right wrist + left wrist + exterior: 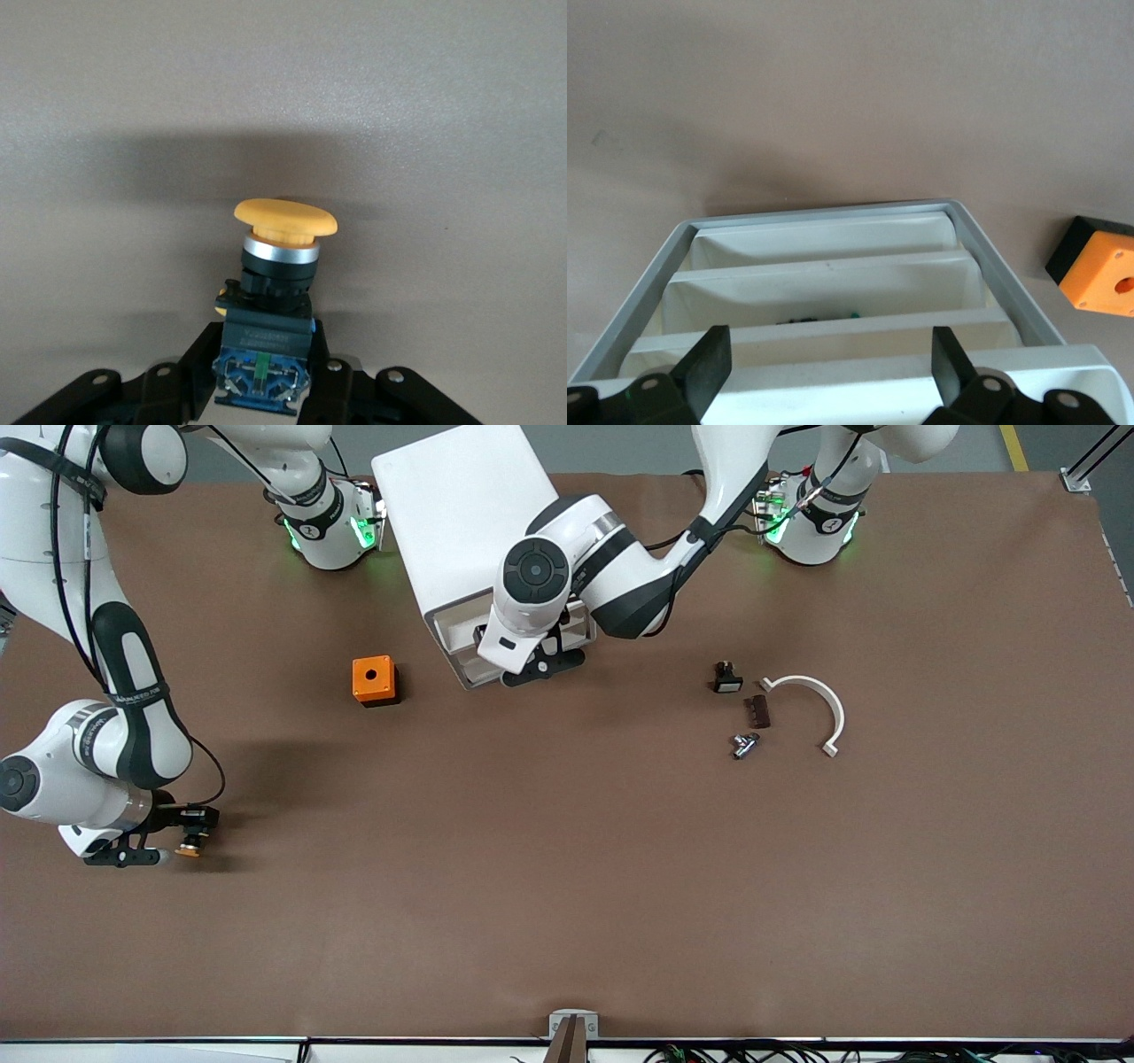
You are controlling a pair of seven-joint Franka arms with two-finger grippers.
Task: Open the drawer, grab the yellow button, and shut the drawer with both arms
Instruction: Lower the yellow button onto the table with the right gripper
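- Orange cap, black and blue body: the button [270, 305] sits between the fingers of the right gripper [168, 843], which is clamped on its body, low over the bare table [567, 886] at the right arm's end.
- The left gripper [542, 666] is at the front of the white cabinet [469, 522], its fingers [709, 365] spread wide over the cream drawer fronts.
- The drawer [833, 385] is the highest one, just under these fingers; I cannot tell if it is fully closed.
- An orange cube [374, 680] stands beside the cabinet, toward the right arm's end.
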